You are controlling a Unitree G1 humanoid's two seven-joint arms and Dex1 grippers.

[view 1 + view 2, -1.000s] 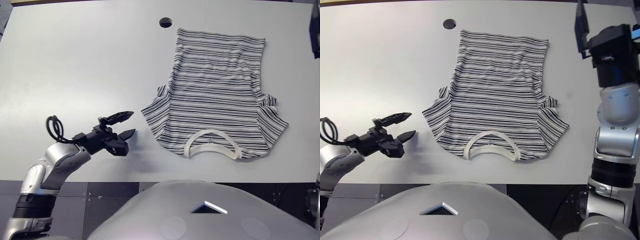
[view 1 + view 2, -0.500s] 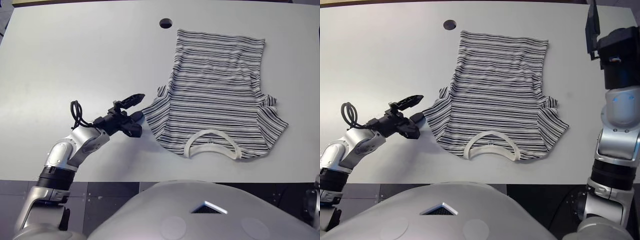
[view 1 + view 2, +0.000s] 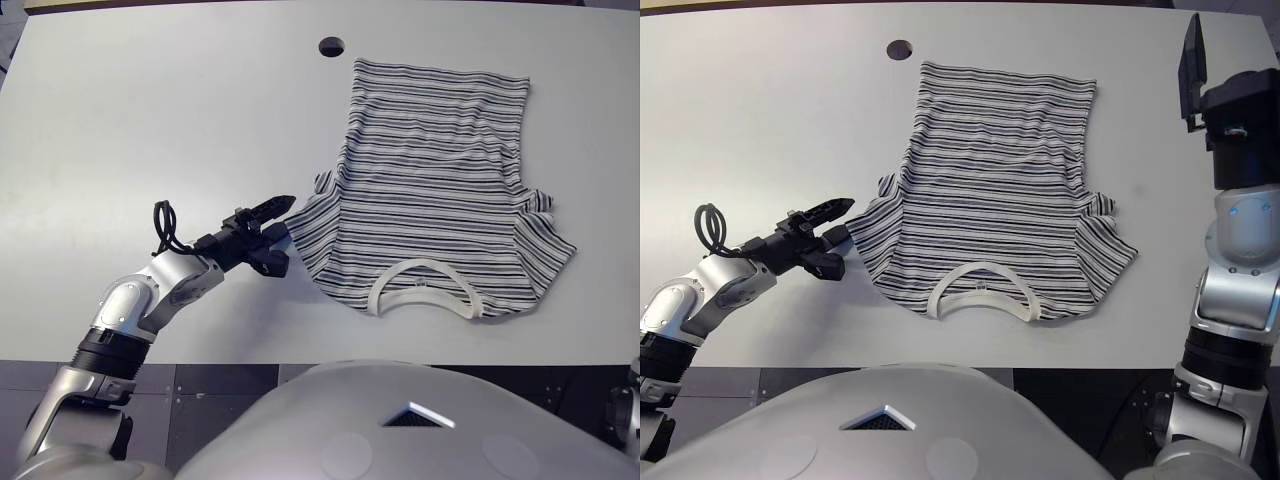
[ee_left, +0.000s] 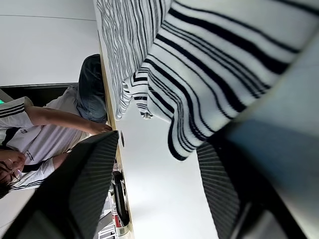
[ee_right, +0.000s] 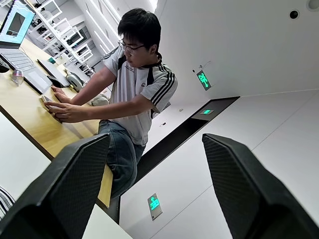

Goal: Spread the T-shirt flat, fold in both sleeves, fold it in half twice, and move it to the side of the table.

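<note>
In the head views, the T-shirt [image 3: 432, 180] is seen spread flat on the right half of the white table [image 3: 150, 120], with its collar [image 3: 425, 288] turned toward the robot and its hem laid toward the far edge. Both sleeves are splayed outward and have not been folded in. A dark round hole [image 3: 331, 46] is set in the tabletop just beside the hem's far left corner. The left gripper [image 3: 283, 232] is held low over the table at the tip of the left sleeve [image 3: 310, 225], and its two fingers are parted, with the cloth edge at their mouth. The right gripper [image 3: 1191, 70] is raised at the table's right edge, pointed upward and well apart from the shirt. In the left wrist view, the striped sleeve cloth [image 4: 214, 64] is shown close up, its edge reaching into the gap between the spread fingers [image 4: 94, 184]; bare tabletop is seen beneath, and the cloth is not clamped. In the right wrist view, the right gripper's fingers [image 5: 75, 194] are seen wide apart, with nothing held between them, directed at the room beyond the table.
</note>
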